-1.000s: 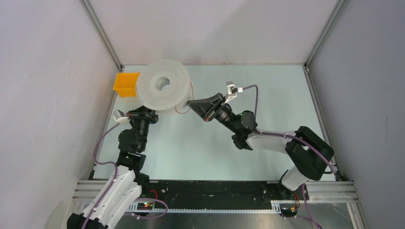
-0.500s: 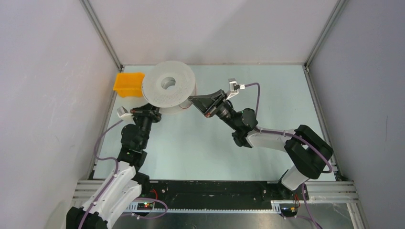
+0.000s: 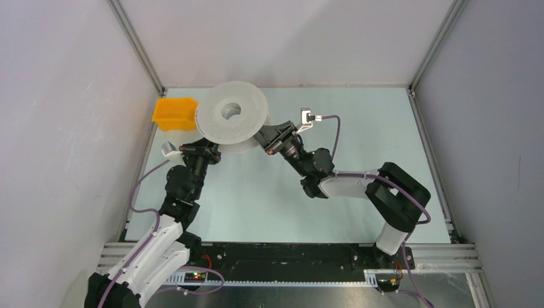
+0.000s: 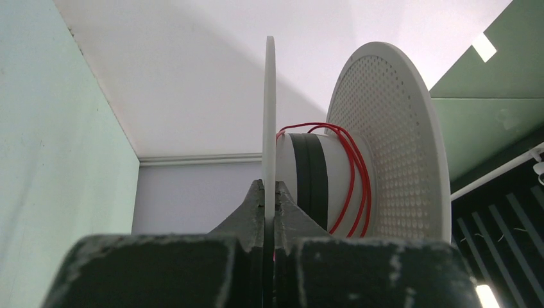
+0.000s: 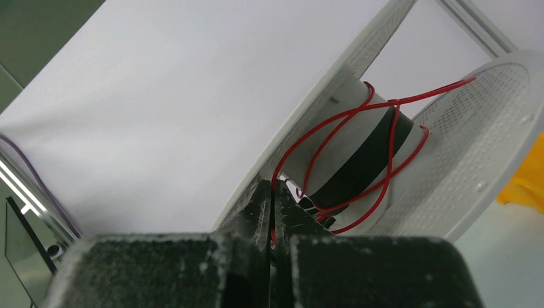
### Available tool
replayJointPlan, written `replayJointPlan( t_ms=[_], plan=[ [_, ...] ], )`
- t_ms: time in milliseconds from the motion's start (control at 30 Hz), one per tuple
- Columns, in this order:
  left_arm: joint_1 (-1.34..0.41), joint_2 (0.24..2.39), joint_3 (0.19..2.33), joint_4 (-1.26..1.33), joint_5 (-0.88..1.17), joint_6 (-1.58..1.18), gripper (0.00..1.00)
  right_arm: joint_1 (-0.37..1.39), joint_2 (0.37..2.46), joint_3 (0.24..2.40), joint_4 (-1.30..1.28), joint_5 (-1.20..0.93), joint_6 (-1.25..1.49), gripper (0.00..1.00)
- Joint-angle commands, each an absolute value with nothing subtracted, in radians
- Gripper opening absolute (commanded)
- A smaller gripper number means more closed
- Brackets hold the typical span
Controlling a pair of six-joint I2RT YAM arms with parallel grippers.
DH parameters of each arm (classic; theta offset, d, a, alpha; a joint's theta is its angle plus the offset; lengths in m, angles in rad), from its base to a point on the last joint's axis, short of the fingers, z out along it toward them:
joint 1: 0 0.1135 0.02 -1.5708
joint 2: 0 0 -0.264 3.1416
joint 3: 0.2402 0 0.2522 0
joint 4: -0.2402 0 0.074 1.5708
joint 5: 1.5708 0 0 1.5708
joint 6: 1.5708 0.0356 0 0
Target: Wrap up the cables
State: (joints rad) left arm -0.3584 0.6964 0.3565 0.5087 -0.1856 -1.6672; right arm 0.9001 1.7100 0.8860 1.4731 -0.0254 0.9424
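I am looking at a white spool (image 3: 249,120) with two wide perforated flanges, and everything here is gathering around it. The left gripper (image 3: 205,149) is reaching up to the spool's near left edge. In the left wrist view, the left gripper (image 4: 270,192) is pinching the thin rim of one flange of the spool (image 4: 391,147), its jaws clamped tight on either side of that disc.

The right gripper (image 3: 266,136) is pressing in at the spool's right side. In the right wrist view, the right gripper (image 5: 272,189) is holding its jaws together at the foot of the spool (image 5: 475,141), and a red strand is running down into the seam between them, so they are gripping the wire.

The cables (image 4: 357,168) are sitting on the spool's hub between the two flanges, looping loosely over a black band (image 4: 311,179) that is circling the white core. From the right wrist the cables (image 5: 423,95) are crossing one another in slack red loops, one strand stretching out towards the outer flange's rim, others sagging below the black band (image 5: 365,160).

An orange bin (image 3: 172,112) is sitting just to the left of the spool, and it is showing again as an orange corner (image 5: 523,183) beyond the far flange. The pale green table (image 3: 385,141) is spreading out to the right of the spool.
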Motion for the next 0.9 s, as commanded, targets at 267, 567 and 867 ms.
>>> replayJointPlan(
  t_ms=[267,567,867],
  plan=[
    [-0.403,0.669,0.428,0.628,-0.248,-1.73,0.0,0.964,1.81,0.982,1.515,0.248,0.904,0.0],
    [-0.414,0.68,0.448,0.634,-0.27,-1.738,0.0,1.037,1.866,1.024,1.51,0.367,0.823,0.0],
    [-0.421,0.689,0.467,0.64,-0.275,-1.745,0.0,1.085,1.922,1.025,1.471,0.517,0.807,0.0]
  ],
)
